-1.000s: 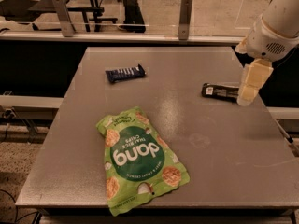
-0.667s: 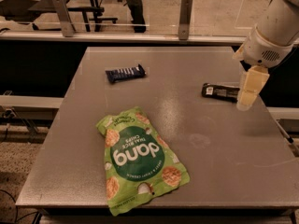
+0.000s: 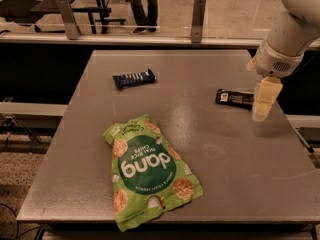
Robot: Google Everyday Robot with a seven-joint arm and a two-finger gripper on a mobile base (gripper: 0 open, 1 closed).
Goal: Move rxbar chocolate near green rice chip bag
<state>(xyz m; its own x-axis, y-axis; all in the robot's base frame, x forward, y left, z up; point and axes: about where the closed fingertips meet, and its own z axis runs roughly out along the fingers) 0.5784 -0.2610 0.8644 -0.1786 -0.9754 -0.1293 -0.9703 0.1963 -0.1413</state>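
The pale cream tool [image 3: 260,112] hangs over the right end of the rxbar chocolate [image 3: 232,97], a small flat black rectangular wrapper with a white patch, and hides that end. I cannot tell whether it is apart or together. Over the last second it has sunk slightly lower there, while the bar lies unmoved on the grey counter [image 3: 225,159], so a grasp looks close. The green rice chip bag [image 3: 150,171], a large bright crinkly pouch, lies well apart, front-left of the bar. A dark blue wrapped bar [image 3: 133,78] lies well to its left.

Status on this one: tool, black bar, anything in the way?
Tool low, at right end of the flat black bar wrapper. Bar lies flat, far from the bright green crinkly pouch. Nothing between them.
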